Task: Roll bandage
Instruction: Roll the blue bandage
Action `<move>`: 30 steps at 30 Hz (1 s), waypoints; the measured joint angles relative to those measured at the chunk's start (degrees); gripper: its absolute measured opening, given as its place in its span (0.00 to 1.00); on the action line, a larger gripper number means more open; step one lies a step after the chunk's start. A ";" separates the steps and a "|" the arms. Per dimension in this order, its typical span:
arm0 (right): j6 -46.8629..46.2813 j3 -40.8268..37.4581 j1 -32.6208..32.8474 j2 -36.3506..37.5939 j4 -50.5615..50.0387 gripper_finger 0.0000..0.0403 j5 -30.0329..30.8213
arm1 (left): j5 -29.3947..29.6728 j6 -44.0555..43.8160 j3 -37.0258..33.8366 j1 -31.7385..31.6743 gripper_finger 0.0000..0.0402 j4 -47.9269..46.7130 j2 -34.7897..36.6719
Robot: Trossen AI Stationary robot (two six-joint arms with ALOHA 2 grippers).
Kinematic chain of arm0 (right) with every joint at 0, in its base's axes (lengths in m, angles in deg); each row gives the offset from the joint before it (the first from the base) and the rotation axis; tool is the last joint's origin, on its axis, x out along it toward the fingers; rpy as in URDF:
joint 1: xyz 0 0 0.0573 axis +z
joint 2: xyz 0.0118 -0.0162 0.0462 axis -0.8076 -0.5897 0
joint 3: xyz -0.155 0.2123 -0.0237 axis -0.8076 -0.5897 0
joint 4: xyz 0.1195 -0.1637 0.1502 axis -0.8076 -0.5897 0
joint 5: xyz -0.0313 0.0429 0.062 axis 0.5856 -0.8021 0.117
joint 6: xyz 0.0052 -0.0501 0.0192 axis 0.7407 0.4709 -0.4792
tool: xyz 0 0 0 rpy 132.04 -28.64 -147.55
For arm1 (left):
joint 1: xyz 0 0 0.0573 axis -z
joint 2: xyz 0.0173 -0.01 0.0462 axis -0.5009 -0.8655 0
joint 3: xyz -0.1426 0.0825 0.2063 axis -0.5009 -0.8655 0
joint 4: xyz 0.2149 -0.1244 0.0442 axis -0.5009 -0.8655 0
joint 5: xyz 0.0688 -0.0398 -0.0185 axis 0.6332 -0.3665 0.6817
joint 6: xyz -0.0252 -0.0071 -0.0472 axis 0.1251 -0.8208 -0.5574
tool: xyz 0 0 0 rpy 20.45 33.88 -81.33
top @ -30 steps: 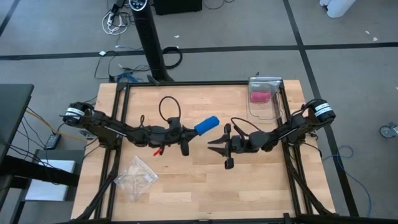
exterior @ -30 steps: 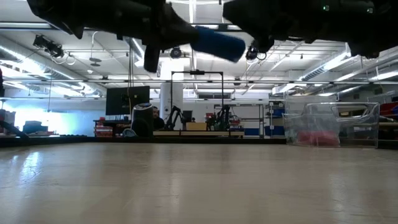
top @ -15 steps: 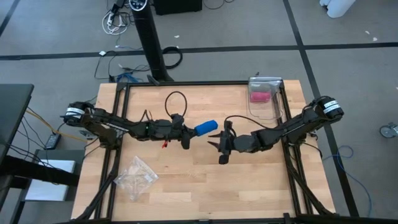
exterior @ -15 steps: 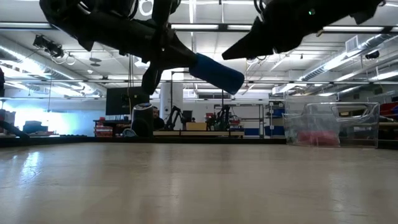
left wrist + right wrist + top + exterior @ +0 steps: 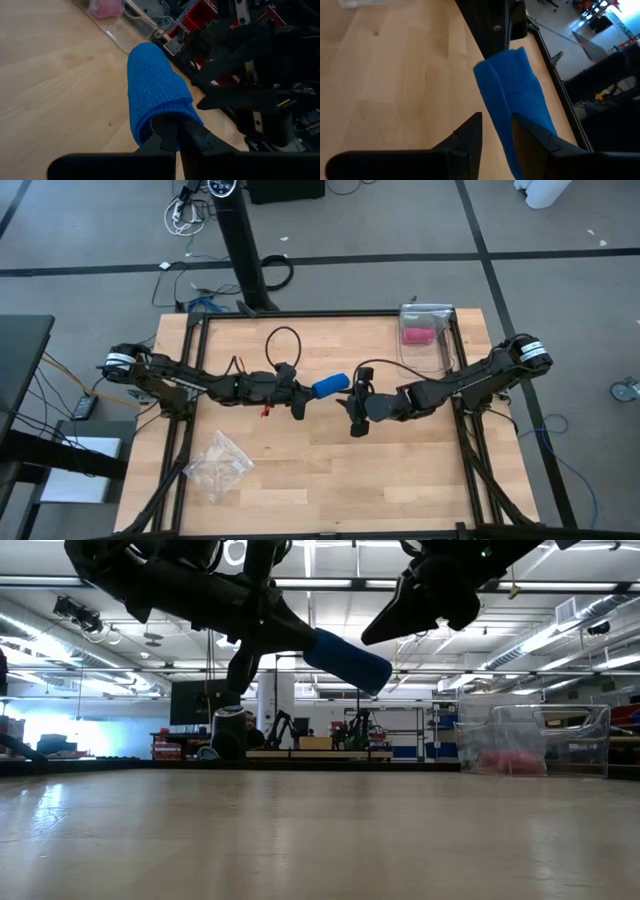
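Bandage (image 5: 157, 97) pinched in left fingers (image 5: 172, 137) | right fingers (image 5: 470, 132) spread beside it, perhaps touching | low view: airborne

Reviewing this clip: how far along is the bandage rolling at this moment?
Done: the blue bandage already looks wound into a compact cylinder, with no loose strip on the table. In hand: the left gripper is shut on one end, holding it in the air, while the right gripper, fingers apart, sits at the free end without gripping. Left: probably a handover or setting it down.
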 joint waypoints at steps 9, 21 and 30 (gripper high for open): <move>0.99 0.00 -0.16 0.76 0.02 0.25 -0.24 | 0.16 10.87 0.00 0.01 0.02 -2.72 0.02; -4.40 0.00 0.79 1.09 -2.72 0.24 -0.91 | 8.37 34.99 -0.07 3.68 0.02 -0.19 -9.77; -9.69 -3.17 -0.29 1.09 -0.87 0.24 -2.86 | 11.59 38.14 -0.09 5.05 0.02 11.96 -24.93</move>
